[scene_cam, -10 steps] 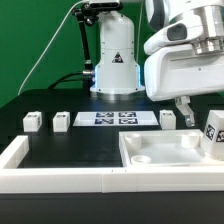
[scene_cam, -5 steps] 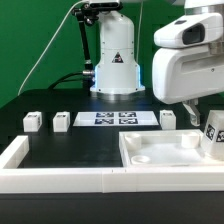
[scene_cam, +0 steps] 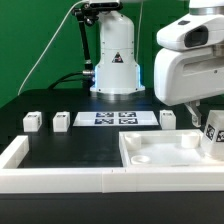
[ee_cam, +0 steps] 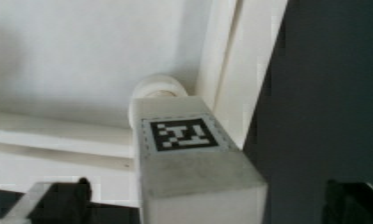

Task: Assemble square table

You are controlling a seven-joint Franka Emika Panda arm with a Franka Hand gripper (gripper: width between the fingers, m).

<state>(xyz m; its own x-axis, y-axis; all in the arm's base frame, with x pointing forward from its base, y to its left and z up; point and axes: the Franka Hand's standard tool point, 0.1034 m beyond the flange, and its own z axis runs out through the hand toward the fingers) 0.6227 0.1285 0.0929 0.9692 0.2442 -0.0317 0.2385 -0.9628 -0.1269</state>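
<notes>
**A:** so where's the leg [scene_cam: 213, 128] relative to the gripper [scene_cam: 198, 113]?

**B:** pretty much right under it. The leg stands on the slab [scene_cam: 160, 165] at the exterior view's right edge, just below the fingers and a touch to the exterior view's right.

**A:** got hold of it?

**B:** nope, jaws spread wide, nothing in them. In the wrist view the leg sits centred, tag facing the camera. Long axis looks roughly upright, maybe slightly tilted, so I'd guess a straight drop and squeeze.

Warning triangle [scene_cam: 116, 58] on robot base [scene_cam: 116, 80], square tag [ee_cam: 183, 135] on leg [ee_cam: 197, 180]
</notes>
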